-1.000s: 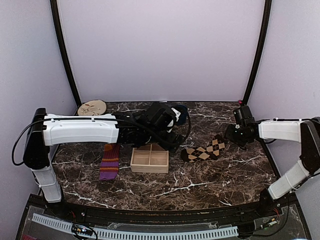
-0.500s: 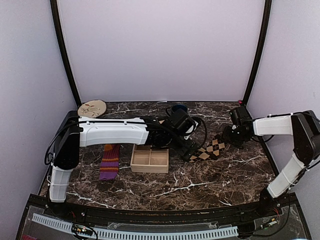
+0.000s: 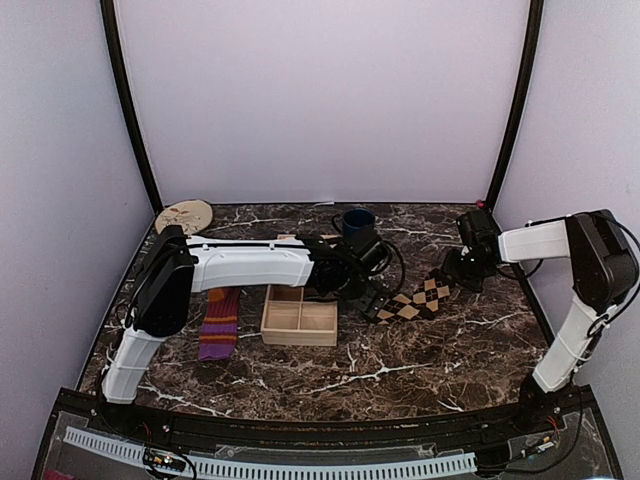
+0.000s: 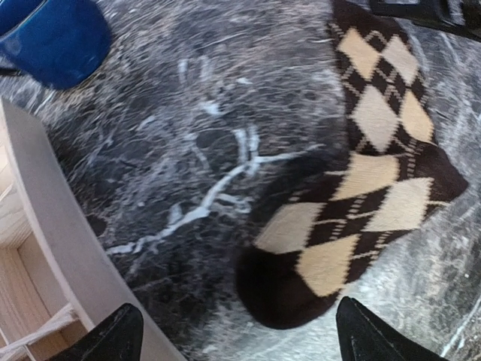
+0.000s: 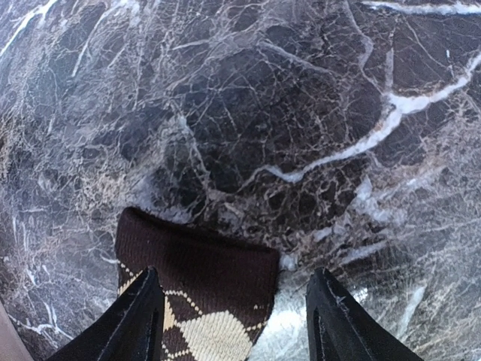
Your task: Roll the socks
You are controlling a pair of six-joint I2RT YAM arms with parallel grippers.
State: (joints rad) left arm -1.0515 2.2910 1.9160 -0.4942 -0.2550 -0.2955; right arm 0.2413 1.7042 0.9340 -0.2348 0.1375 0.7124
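Seen from above, the left arm (image 3: 250, 265) hides the purple sock's (image 3: 219, 322) upper end, left of the wooden tray (image 3: 299, 318). The argyle sock (image 3: 412, 300) lies flat right of the tray on the marble bench (image 3: 420, 370), with lilac walls (image 3: 320, 100) around. Only the wrist views show both claws released: the left claw (image 4: 237, 303) over its toe, the right claw (image 5: 237, 271) spread at its cuff.

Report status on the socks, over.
Left gripper open over argyle sock toe, right gripper open over its cuff. Both socks flat, unrolled; striped sock left of tray. Tray, mug close by.
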